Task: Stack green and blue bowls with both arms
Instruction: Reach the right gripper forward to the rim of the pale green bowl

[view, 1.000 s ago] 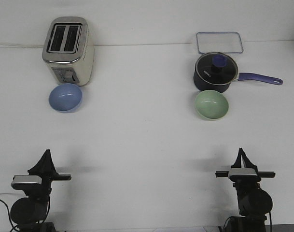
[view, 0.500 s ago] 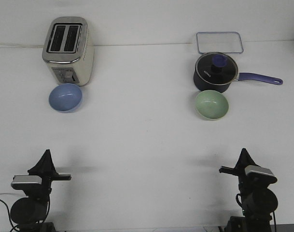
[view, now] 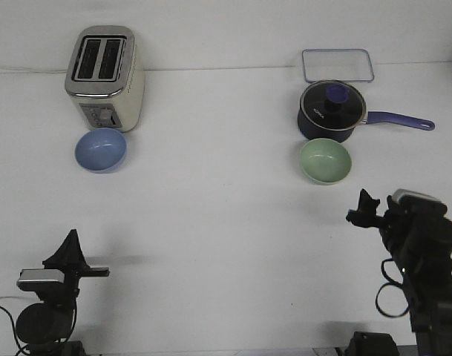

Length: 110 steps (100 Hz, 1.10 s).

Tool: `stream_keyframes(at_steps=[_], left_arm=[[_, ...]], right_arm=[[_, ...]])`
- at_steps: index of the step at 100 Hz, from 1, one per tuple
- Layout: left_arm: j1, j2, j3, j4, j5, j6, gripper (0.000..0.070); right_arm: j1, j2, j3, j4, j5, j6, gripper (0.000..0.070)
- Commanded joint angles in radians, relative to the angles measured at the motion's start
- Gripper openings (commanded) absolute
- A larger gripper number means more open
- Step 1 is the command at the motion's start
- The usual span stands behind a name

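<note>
The light blue bowl (view: pixel 100 149) sits upright on the white table at the left, just in front of the toaster. The pale green bowl (view: pixel 324 161) sits upright at the right, just in front of the saucepan. My left gripper (view: pixel 71 239) rests low near the front left edge, far from the blue bowl; its fingers meet in one point and hold nothing. My right gripper (view: pixel 362 207) is raised and turned left, a short way in front of and to the right of the green bowl, not touching it. Its jaws are wide open and hold nothing.
A cream and silver toaster (view: pixel 103 74) stands at the back left. A dark navy saucepan (view: pixel 332 111) with a glass lid and a purple handle (view: pixel 404 119) pointing right stands at the back right. A clear rectangular tray (view: pixel 338 65) lies behind it.
My right arm has lifted from its rest near the front edge, swung forward towards the green bowl and turned left. The left arm and both bowls have not moved.
</note>
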Motion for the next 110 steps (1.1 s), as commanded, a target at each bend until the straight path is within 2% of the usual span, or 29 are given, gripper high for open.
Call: stream_keyframes(at_steps=[1, 5, 8, 20, 28, 44, 65, 82, 86, 89, 101, 110], left_arm=[[0.000, -0.001, -0.019, 0.010, -0.005, 0.013, 0.0015], [0.000, -0.001, -0.019, 0.010, -0.005, 0.013, 0.0015], [0.000, -0.001, -0.019, 0.010, -0.005, 0.013, 0.0015], [0.000, -0.001, -0.019, 0.010, -0.005, 0.013, 0.0016], [0.000, -0.001, -0.019, 0.010, -0.005, 0.013, 0.0015], [0.000, -0.001, -0.019, 0.010, -0.005, 0.013, 0.0015], [0.000, -0.001, -0.019, 0.010, -0.005, 0.013, 0.0015], [0.000, -0.001, -0.019, 0.010, -0.005, 0.013, 0.0015], [0.000, -0.001, -0.019, 0.010, -0.005, 0.013, 0.0016], [0.000, -0.001, -0.019, 0.010, -0.005, 0.013, 0.0016], [0.000, -0.001, -0.019, 0.010, -0.005, 0.013, 0.0015], [0.000, -0.001, -0.019, 0.010, -0.006, 0.013, 0.0015]], right_arm=[[-0.003, 0.113, 0.078, -0.031, -0.014, -0.033, 0.0555], [-0.003, 0.180, 0.124, -0.055, -0.021, -0.035, 0.0623], [-0.003, 0.229, 0.156, -0.073, -0.021, -0.042, 0.0644], [-0.003, 0.412, 0.265, -0.098, -0.020, -0.091, 0.0638], [-0.003, 0.531, 0.327, -0.098, -0.019, -0.117, 0.0603], [-0.003, 0.741, 0.435, -0.101, -0.019, -0.151, 0.0602], [-0.003, 0.962, 0.536, -0.117, -0.019, -0.161, 0.0602], [-0.003, 1.055, 0.561, -0.114, -0.021, -0.166, 0.0594], [-0.003, 1.066, 0.561, -0.113, -0.022, -0.167, 0.0544], [-0.003, 1.073, 0.561, -0.113, -0.027, -0.173, 0.0464], [-0.003, 1.076, 0.562, -0.113, -0.053, -0.200, 0.0015], [-0.003, 1.073, 0.572, -0.126, -0.053, -0.203, 0.0000]])
